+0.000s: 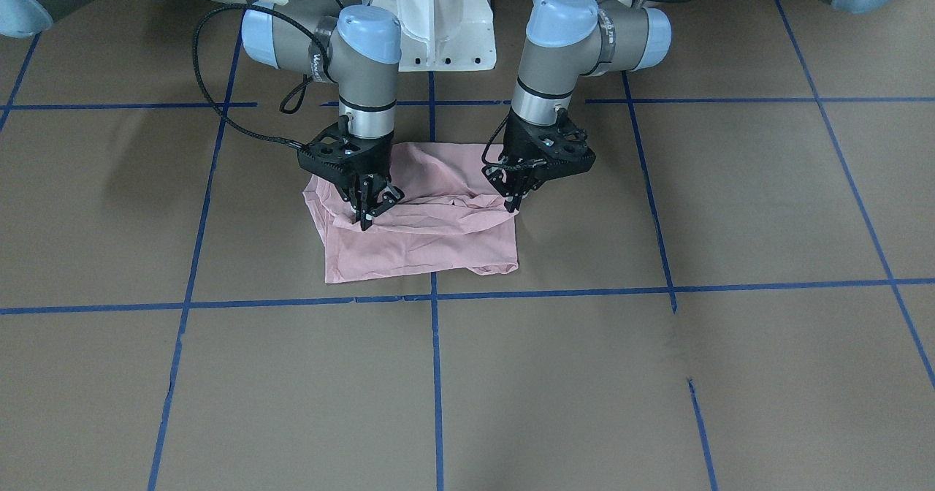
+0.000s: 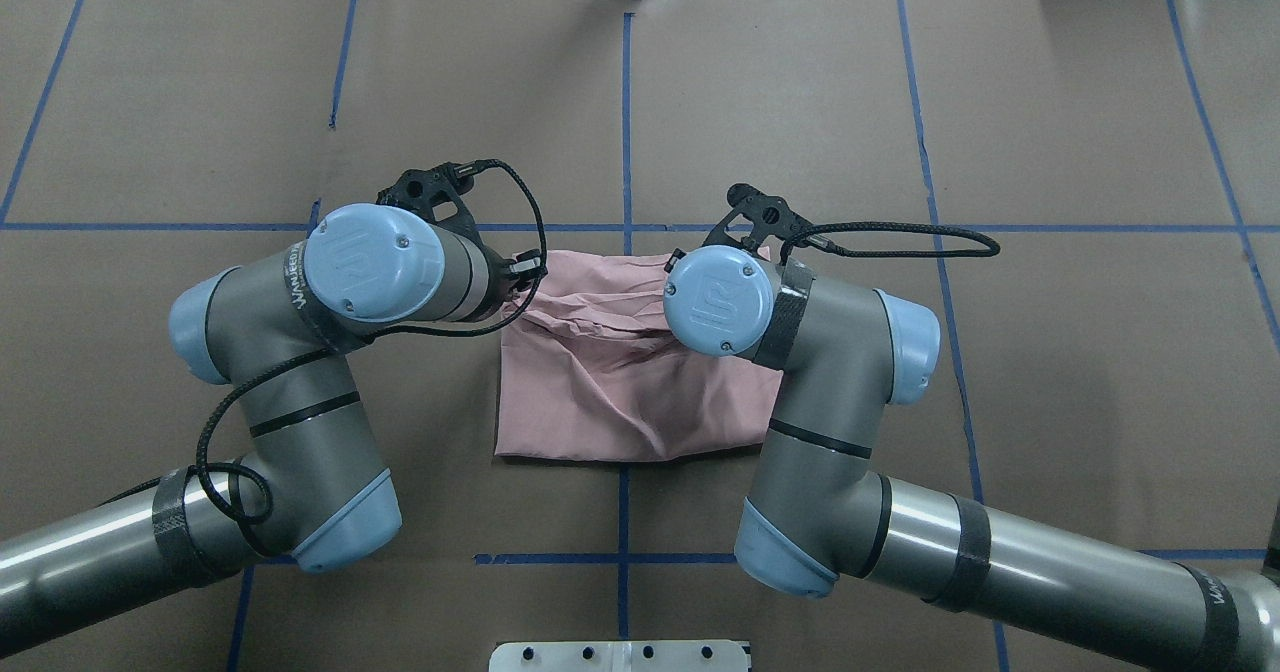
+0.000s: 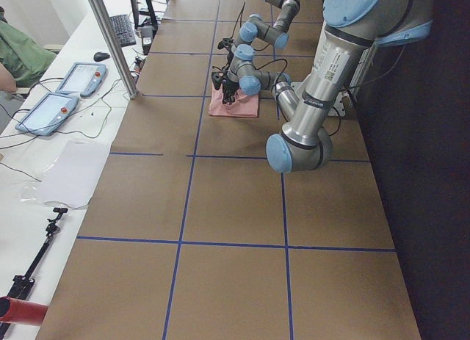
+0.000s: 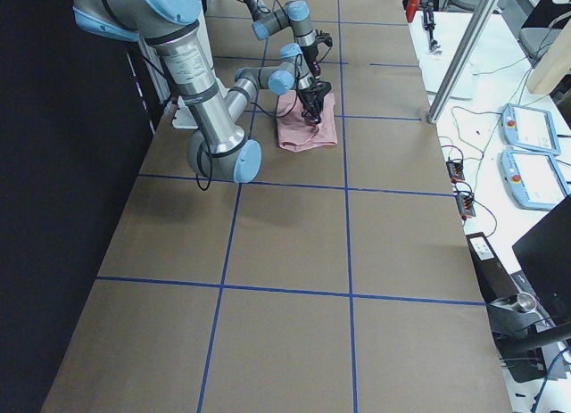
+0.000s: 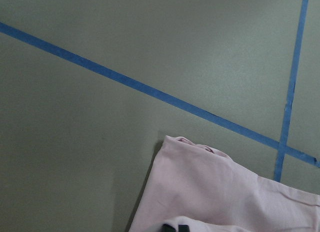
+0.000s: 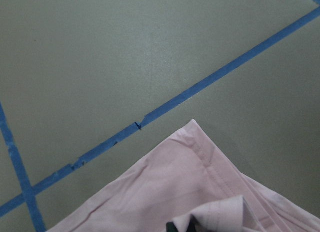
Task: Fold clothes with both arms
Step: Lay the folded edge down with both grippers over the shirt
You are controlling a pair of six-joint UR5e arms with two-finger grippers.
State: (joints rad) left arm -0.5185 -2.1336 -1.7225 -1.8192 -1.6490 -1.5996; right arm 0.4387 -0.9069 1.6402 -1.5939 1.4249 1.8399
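The pale pink T-shirt (image 1: 431, 250) lies folded into a rough rectangle on the brown table near the robot's base, its print hidden. My left gripper (image 1: 513, 202) points down at one end of a raised, wrinkled fold and is shut on the cloth. My right gripper (image 1: 367, 217) is shut on the same fold at the other end. In the left wrist view the shirt (image 5: 215, 197) bunches up at the gripper (image 5: 176, 227), which barely shows. The right wrist view shows a shirt corner (image 6: 165, 192) flat on the table. From overhead both wrists hide the grippers above the shirt (image 2: 620, 392).
Blue tape lines (image 1: 436, 374) divide the brown table into squares. The white pedestal base (image 1: 434, 23) stands just behind the shirt. A side bench with control tablets (image 3: 44, 112), a metal post (image 3: 110, 39) and a seated person (image 3: 15, 53) lies past the far table edge.
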